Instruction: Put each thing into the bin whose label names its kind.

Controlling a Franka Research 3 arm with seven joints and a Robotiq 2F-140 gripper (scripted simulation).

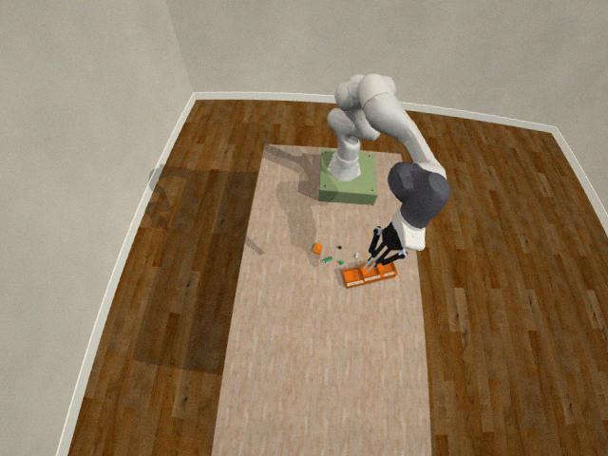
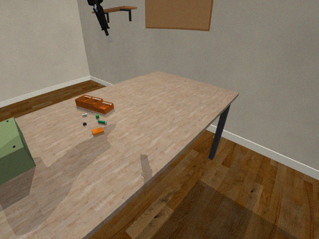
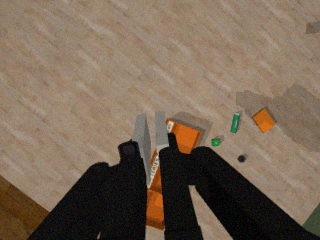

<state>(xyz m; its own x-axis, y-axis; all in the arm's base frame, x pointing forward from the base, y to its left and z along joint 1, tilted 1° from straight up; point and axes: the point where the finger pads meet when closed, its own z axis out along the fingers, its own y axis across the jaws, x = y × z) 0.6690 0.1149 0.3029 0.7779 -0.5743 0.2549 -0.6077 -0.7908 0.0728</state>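
- A white robot arm [image 1: 392, 118] rises from a green base block [image 1: 369, 195] at the far end of a long pale wooden tabletop [image 1: 319, 368] and bends out over the tabletop's right side.
- The tool [image 3: 152, 135] hangs high in the air above the things, pointing downward; its two grey fingertips stand close together with only a thin gap, and nothing is held between them.
- In the top view the tool [image 1: 369, 263] lines up over a row of three joined orange bins [image 1: 370, 275], each with a white label strip along one long side; the wording is too small to read.
- The bins [image 2: 94, 103] stand flat on the tabletop, near its right edge.
- Five small things lie loose on the tabletop just left of the bins, all apart from one another.
- Nearest the bins is a small white piece [image 2: 84, 114].
- Beside it lies a small green piece [image 2: 97, 116], then a green cylinder [image 2: 101, 121] on its side.
- A tiny black piece [image 2: 84, 124] sits toward the base block.
- Farthest from the bins lies a flat orange block [image 2: 97, 131].
- On the wall behind hang a small wooden shelf [image 2: 120, 9] and a corkboard [image 2: 179, 14].
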